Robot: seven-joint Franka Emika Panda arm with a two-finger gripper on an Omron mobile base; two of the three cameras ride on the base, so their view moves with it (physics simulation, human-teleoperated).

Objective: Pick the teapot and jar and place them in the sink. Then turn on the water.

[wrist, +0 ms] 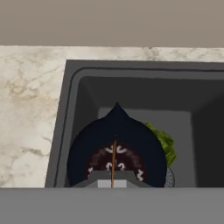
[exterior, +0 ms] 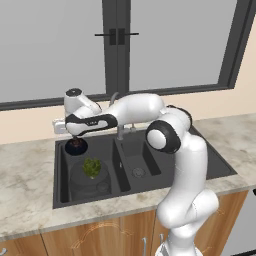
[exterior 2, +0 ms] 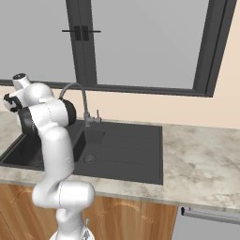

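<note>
Directly beneath the tool (exterior: 75, 136), the teapot (exterior: 76, 145) hangs by its thin wire handle, which the closed fingers pinch, over the sink's (exterior: 210, 165) left basin. Below and in front of the tool, the jar (exterior: 90, 177) stands upright on that basin's floor, green contents showing. The faucet (exterior 2: 75, 91) rises to the tool's right from the sink's dark back rim.

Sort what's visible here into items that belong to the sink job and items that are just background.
Job items:
- teapot, hanging from the shut end effector over the left basin
- jar, already standing in the left basin
- sink
- faucet, no water running

Background:
- counter
- window
- cabinet fronts
</note>
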